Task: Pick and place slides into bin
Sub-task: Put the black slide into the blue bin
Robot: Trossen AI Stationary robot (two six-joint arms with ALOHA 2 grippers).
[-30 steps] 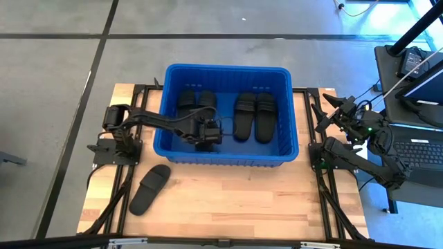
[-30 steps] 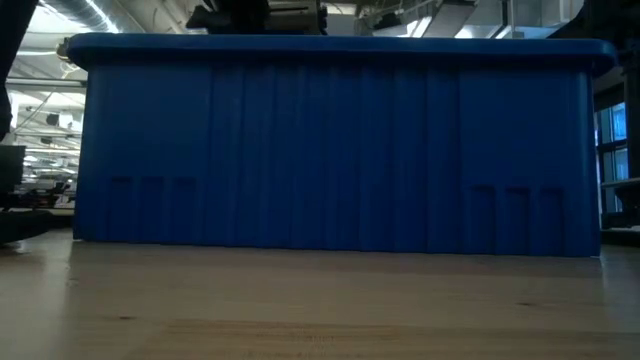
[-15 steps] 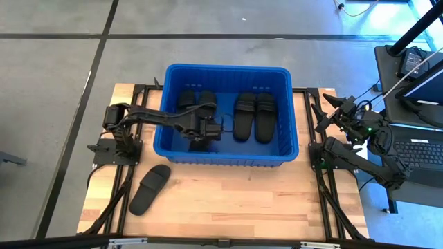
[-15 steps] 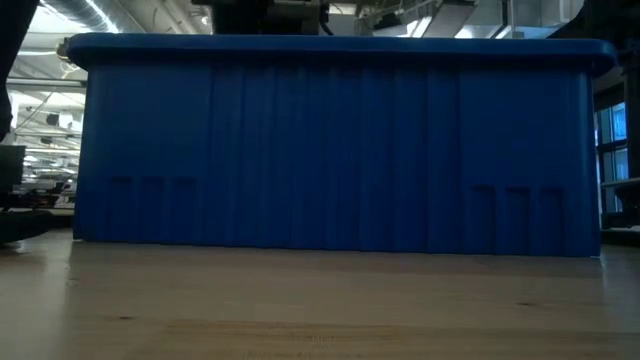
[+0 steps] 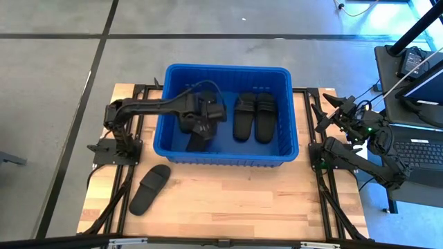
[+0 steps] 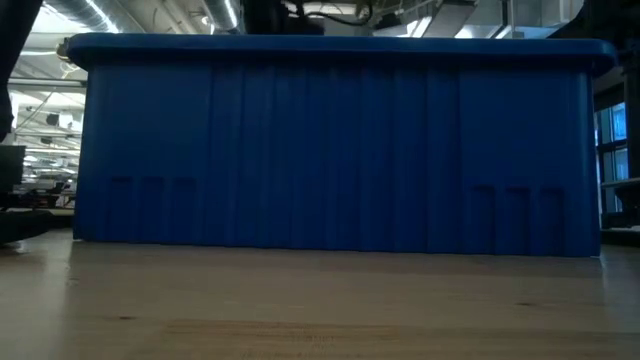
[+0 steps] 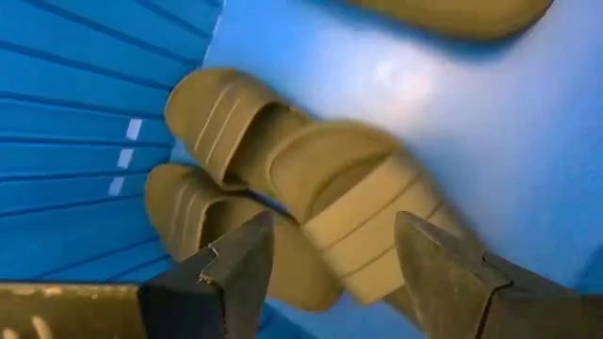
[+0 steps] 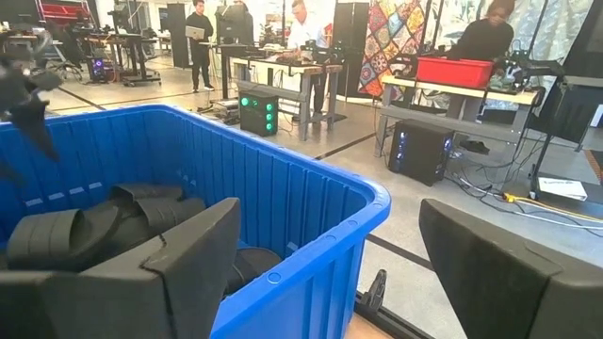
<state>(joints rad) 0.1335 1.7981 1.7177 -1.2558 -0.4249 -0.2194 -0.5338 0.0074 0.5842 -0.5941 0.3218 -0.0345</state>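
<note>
Wooden worktop (image 5: 228, 200): one slide (image 5: 149, 188) is left outside; five are binned (image 5: 287, 111); left pincer (image 5: 208, 119) is spread, empty.

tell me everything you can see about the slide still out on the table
The slide is matte black and open-toed, with one wide strap across it. It lies flat on the wooden table, angled, in front of the blue bin's left corner and apart from it. Nothing touches it; no gripper is near.

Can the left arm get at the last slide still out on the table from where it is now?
Probably yes. The slide lies uncovered on the table's near left, by that arm's base. The left gripper is open over the bin and must lift clear first.
</note>
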